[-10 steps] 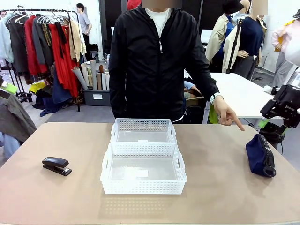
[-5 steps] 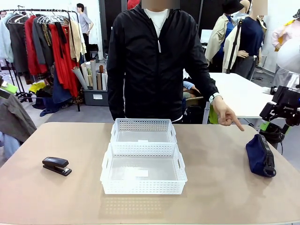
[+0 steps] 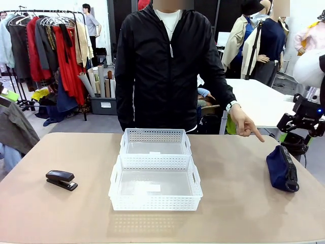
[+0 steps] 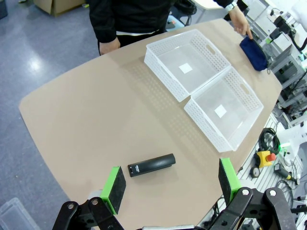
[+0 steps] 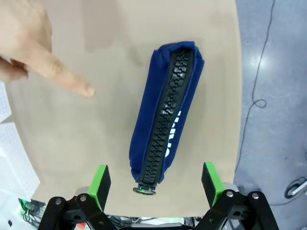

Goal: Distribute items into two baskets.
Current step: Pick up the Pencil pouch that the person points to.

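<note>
A navy blue pouch (image 3: 282, 168) with a black zipper lies near the table's right edge. A person's hand (image 3: 246, 124) points down at it. My right gripper (image 5: 156, 184) hangs open above the pouch (image 5: 168, 120), one green pad on each side of its ring-pull end. Two white lattice baskets stand mid-table, the far basket (image 3: 155, 135) touching the near basket (image 3: 155, 202). At the left of the table lies a small black stapler (image 3: 61, 179). High over the stapler (image 4: 151, 165), my left gripper (image 4: 171, 184) is open.
The pouch (image 4: 253, 51) lies close to the table's edge, with floor and cables beyond it. The person stands at the far side behind the baskets (image 4: 160, 72) (image 4: 204, 127). Bare tabletop lies between stapler and baskets and in front of them.
My right arm has shifted slightly at the picture's right edge, over the pouch. The pointing hand, the pouch, the stapler and the baskets have stayed put.
</note>
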{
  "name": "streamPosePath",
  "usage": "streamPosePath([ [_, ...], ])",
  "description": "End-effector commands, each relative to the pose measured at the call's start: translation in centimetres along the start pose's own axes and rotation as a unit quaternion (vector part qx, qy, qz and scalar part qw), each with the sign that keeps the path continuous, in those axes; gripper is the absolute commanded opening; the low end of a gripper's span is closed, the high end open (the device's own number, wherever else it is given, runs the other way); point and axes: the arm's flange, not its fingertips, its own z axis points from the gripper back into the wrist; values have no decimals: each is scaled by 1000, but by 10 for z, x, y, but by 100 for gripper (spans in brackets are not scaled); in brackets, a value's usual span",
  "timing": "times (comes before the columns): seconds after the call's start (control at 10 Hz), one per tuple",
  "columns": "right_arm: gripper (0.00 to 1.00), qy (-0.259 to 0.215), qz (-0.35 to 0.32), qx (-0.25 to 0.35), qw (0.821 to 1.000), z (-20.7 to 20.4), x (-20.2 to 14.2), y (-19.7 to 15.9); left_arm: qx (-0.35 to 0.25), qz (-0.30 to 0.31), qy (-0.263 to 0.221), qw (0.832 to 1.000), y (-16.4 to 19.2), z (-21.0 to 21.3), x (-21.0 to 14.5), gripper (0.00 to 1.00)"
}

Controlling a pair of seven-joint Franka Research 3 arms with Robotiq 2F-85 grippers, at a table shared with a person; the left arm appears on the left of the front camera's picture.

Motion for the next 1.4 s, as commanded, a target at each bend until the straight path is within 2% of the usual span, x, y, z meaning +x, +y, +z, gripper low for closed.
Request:
streamPosePath([
  [0.0,100,-13,-18,-24,999,-2,-7,7,2,0,-3,1000,0,0,1,100],
  [0.6,100,-67,-24,1,997,-47,-7,9,2,0,-3,1000,0,0,1,100],
  [0.8,100,-60,-29,-20,998,-64,-6,10,2,0,-3,1000,0,0,1,100],
  [1.2,100,-39,-30,-13,999,-99,-4,9,2,0,-3,1000,0,0,1,100],
  [1.3,100,-49,-24,-20,998,-106,-5,7,2,0,-3,1000,0,0,1,100],
])
